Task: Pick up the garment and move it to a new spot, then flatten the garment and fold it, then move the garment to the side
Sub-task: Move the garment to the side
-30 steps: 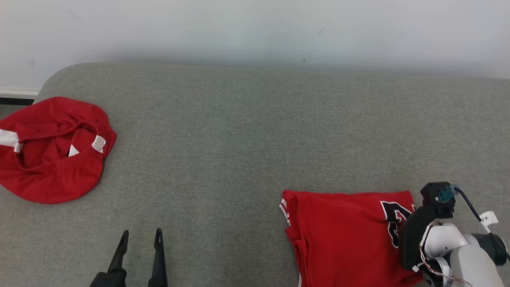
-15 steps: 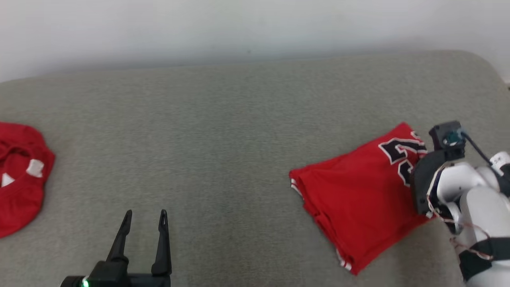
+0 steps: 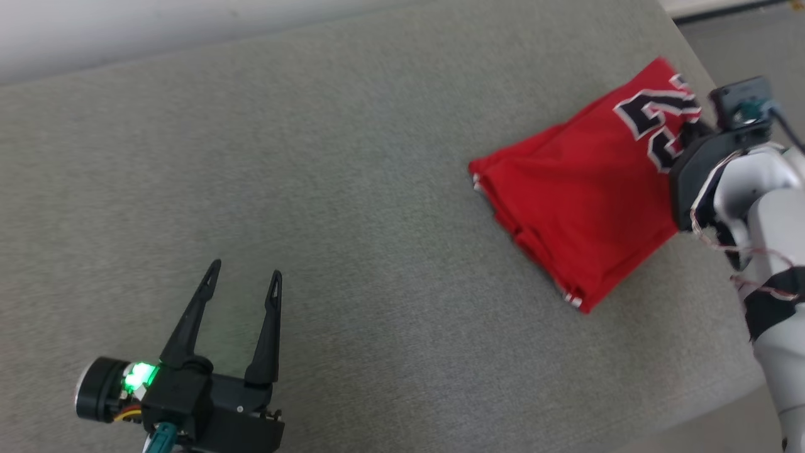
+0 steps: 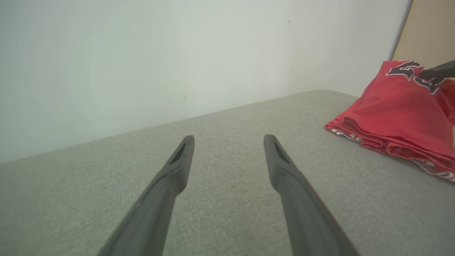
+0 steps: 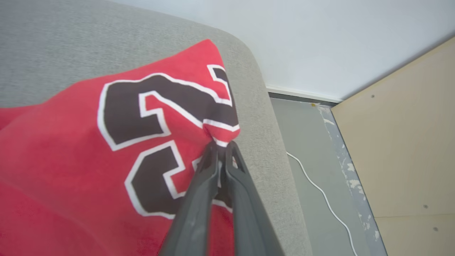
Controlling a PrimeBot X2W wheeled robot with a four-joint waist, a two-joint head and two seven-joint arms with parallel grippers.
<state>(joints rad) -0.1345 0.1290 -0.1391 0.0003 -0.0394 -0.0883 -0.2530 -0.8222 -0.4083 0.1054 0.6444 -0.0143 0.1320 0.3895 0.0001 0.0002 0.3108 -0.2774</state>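
The garment is a folded red jersey with black, white-edged numerals, lying at the right end of the grey cushioned surface. In the right wrist view my right gripper is shut on the garment at its edge beside the numerals, lifting that edge slightly. From the head camera, that arm's black wrist housing covers the held corner. My left gripper hovers open and empty over bare fabric far to the left. In its own view the left gripper faces the wall, with the garment off to the right.
The surface's rounded right edge runs right beside the garment. Below that edge is grey floor with a thin white cable and a beige panel. A pale wall backs the surface.
The head camera has swung right, so the crumpled red garment at the left has left the picture. My right gripper, still shut, has dragged the folded garment towards the surface's right end.
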